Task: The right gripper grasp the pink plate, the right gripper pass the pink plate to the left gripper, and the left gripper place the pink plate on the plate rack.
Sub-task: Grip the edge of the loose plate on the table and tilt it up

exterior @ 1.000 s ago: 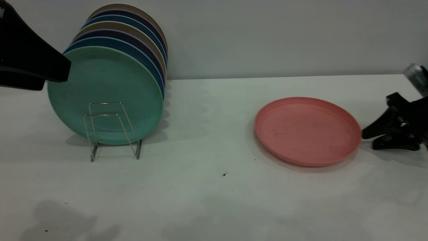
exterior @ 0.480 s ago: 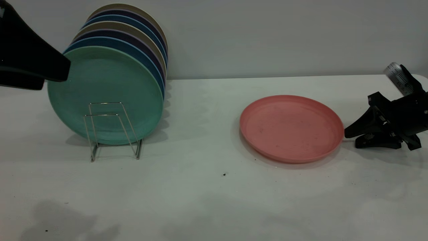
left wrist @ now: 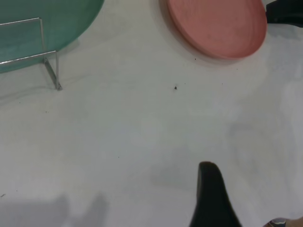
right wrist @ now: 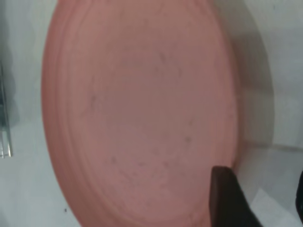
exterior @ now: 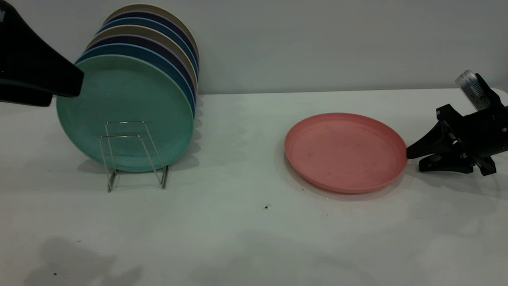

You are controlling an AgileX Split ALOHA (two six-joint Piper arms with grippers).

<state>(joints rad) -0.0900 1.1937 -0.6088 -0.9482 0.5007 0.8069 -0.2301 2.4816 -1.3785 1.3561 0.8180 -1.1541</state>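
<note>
The pink plate [exterior: 345, 151] lies flat on the white table, right of centre; it also shows in the left wrist view [left wrist: 218, 26] and fills the right wrist view [right wrist: 137, 109]. My right gripper [exterior: 413, 160] is low at the plate's right rim, open, its upper finger touching the rim and its lower finger on the table. In the right wrist view [right wrist: 262, 189] one finger [right wrist: 223, 194] lies over the rim. My left gripper [exterior: 67, 93] hangs high at the far left, open and empty, beside the racked plates. The plate rack [exterior: 135, 155] stands at the left, its front wire loops free.
Several plates stand upright in the rack behind the front loops, a teal-green plate [exterior: 127, 111] foremost. A grey wall runs behind the table. A small dark speck [exterior: 266, 207] lies on the table between rack and pink plate.
My right gripper moved left and pushed the pink plate a short way left along the table. In the last half second the plate stayed put. The left arm has not moved.
</note>
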